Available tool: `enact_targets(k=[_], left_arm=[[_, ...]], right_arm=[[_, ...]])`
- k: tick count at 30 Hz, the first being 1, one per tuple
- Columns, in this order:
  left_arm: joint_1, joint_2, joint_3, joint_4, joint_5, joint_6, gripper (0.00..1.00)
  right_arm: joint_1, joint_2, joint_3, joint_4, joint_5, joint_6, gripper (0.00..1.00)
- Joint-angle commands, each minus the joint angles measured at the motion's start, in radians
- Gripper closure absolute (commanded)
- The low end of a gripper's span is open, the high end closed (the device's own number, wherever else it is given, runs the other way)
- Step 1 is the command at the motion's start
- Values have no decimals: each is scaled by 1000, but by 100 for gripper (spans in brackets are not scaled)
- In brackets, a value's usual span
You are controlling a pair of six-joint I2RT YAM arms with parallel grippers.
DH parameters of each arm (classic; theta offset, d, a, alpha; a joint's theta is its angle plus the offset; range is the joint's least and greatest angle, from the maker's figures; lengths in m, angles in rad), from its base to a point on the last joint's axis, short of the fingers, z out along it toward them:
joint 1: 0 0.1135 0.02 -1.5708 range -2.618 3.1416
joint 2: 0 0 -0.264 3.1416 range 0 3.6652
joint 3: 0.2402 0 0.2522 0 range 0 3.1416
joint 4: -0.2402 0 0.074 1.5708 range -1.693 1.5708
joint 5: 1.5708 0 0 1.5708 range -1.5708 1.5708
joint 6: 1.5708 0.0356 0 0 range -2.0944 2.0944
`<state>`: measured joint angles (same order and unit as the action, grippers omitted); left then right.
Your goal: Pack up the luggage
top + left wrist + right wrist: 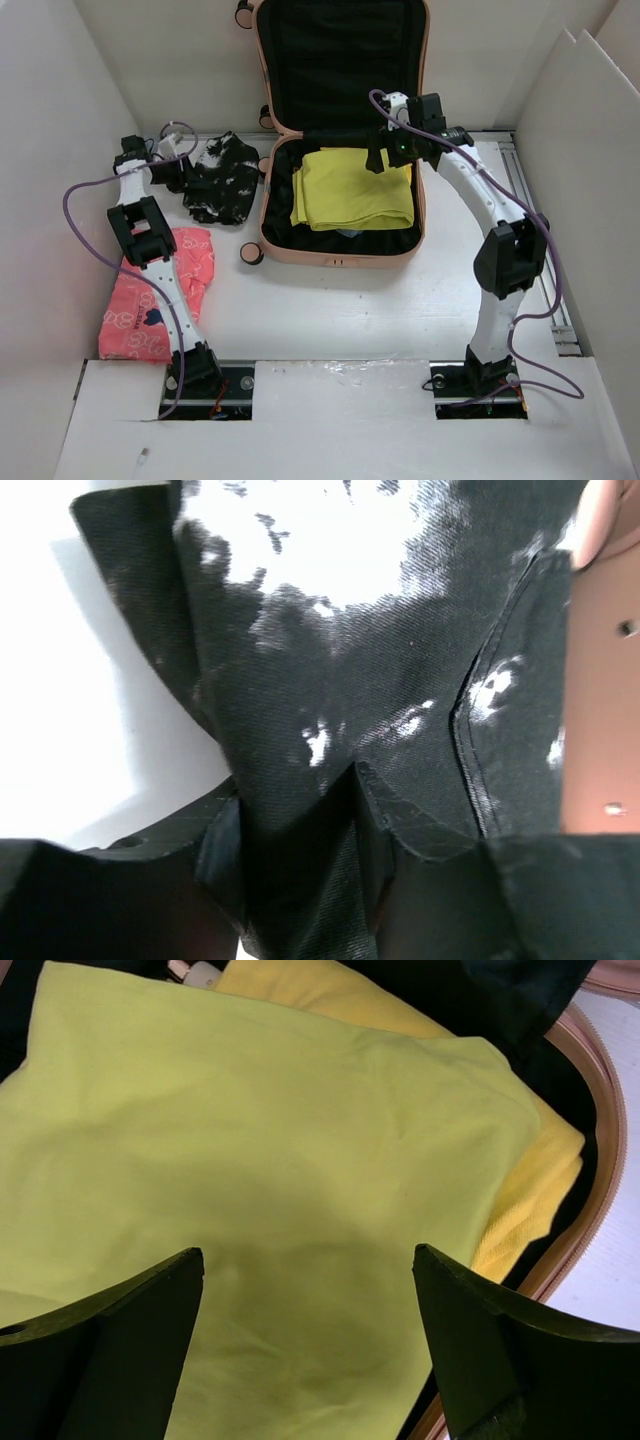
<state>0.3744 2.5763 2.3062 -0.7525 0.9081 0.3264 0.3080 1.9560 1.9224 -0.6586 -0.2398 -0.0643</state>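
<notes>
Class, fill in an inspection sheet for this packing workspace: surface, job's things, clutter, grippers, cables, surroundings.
Surface: white tabletop, no spills seen.
Job's things: peach-pink hard-shell suitcase open, lid upright; folded yellow-green cloth inside; black-and-white patterned garment beside it, on the left; pink printed cloth by the left arm.
Clutter: nothing seen.
Grippers: left gripper pinching the garment; right gripper open above the yellow-green cloth.
Cables: purple cables loop off both arms.
Surroundings: white panel walls.

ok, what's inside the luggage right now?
In the luggage, a lime-green cloth lies folded on a yellow cloth, over black lining. Something light blue peeks out from beneath the cloths.
</notes>
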Motion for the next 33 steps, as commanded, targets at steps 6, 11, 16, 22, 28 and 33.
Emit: enact_targets(k=[6, 11, 16, 22, 28, 33], left_arm=[[96, -373, -293, 286, 181, -346, 100], [97, -525, -421, 331, 150, -316, 100], [97, -568, -478, 340, 150, -305, 100], [97, -555, -487, 361, 95, -314, 100], [97, -421, -445, 194, -59, -184, 100], [97, -363, -445, 117, -219, -147, 58]], right_arm=[[-16, -132, -48, 13, 59, -9, 10], [-17, -152, -48, 13, 79, -9, 10], [-26, -173, -48, 13, 79, -9, 10], [-26, -195, -68, 13, 88, -9, 10], [-26, -215, -111, 13, 88, -9, 10], [-26, -215, -121, 22, 97, -9, 10]])
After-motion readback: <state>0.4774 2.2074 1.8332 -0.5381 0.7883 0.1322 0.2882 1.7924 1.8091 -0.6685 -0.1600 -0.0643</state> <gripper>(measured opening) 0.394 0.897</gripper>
